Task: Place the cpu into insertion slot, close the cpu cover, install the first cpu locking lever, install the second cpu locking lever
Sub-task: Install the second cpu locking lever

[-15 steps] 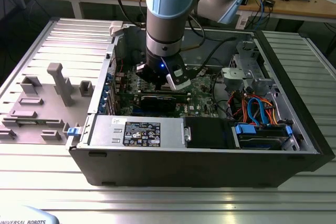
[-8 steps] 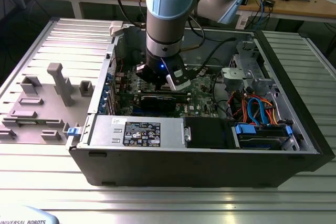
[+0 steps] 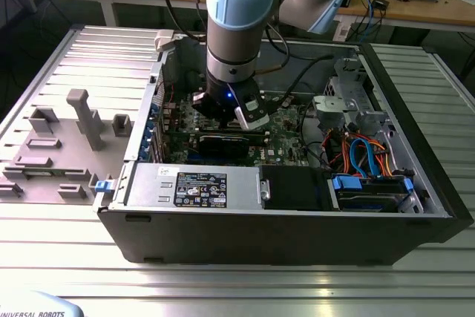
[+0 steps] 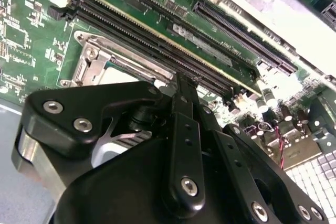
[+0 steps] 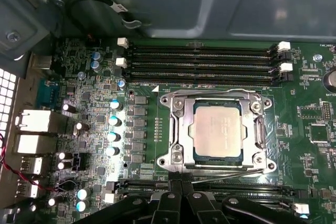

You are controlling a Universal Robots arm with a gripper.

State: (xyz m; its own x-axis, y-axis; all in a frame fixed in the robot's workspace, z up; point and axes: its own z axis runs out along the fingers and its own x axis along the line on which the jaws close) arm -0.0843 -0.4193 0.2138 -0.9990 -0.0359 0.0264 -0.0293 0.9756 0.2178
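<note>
Gripper is low inside the open computer case, its black fingertips drawn together into a narrow point at the near edge of the insertion slot, so I would call it clenched, with nothing between the tips. They seem to touch a thin wire lever that runs along that edge, but the contact itself is hard to see from this angle.

In the first wrist view the cpu already lies flat in the slot, its silver-grey top showing through the window of the cpu cover, which is folded down over it. This placing makes sense: the chip must sit square and low before the frame can press on it, and the frame must be down before a lever can hold it.

Open room is small. Long memory slots run just beside the socket on the far side, and more black slots lie on the near side under the fingers. In the exterior view the arm comes down from above between the case walls, with a black card just in front of the tool and coloured cables well apart on the exterior view's right.
</note>
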